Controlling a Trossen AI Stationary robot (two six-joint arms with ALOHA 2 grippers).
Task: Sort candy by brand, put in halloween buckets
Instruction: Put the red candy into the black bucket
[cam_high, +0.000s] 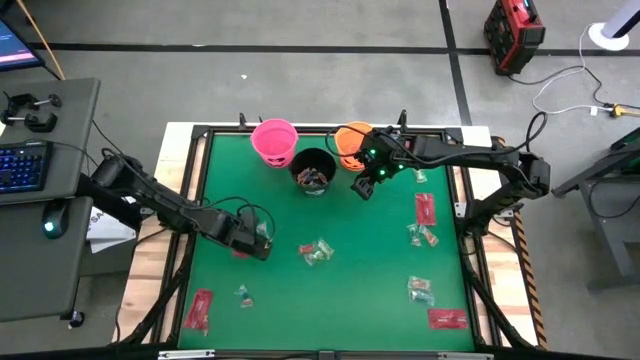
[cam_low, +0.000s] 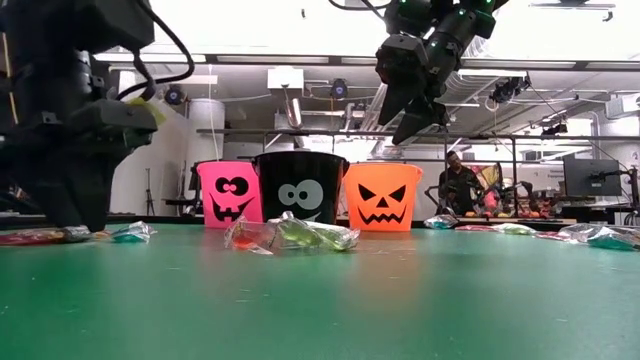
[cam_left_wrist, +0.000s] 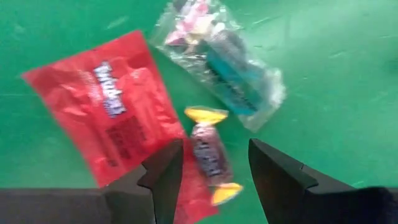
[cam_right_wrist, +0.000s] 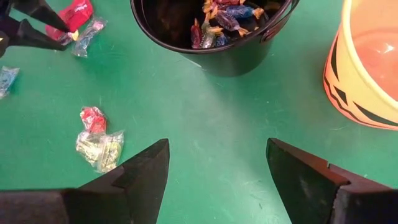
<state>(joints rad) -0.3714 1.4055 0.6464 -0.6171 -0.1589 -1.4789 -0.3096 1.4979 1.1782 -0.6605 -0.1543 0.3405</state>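
**Candy sorting: pails and pincers**

Black bucket (cam_right_wrist: 214, 37) ahead of the right gripper (cam_right_wrist: 217, 165), part-filled with small wrapped sweets; orange bucket (cam_right_wrist: 367, 59) beside it, apparently empty; pink bucket (cam_high: 274, 141) apparently empty too. Right fingers wide, empty, raised over bare green table (cam_high: 360, 290). Left gripper (cam_left_wrist: 214, 165) low, fingers apart astride a yellow-ended candy (cam_left_wrist: 210, 152), overlapping a red packet (cam_left_wrist: 115, 102); clear packet (cam_left_wrist: 230, 65) just beyond, visible by wrist and high cameras.

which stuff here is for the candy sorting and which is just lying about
For the job:
- pink bucket
- black bucket
- orange bucket
- red packet
- yellow-ended sweet
- clear packet
- left hand
- right hand

Just lying about:
- keyboard
- mouse
- red case
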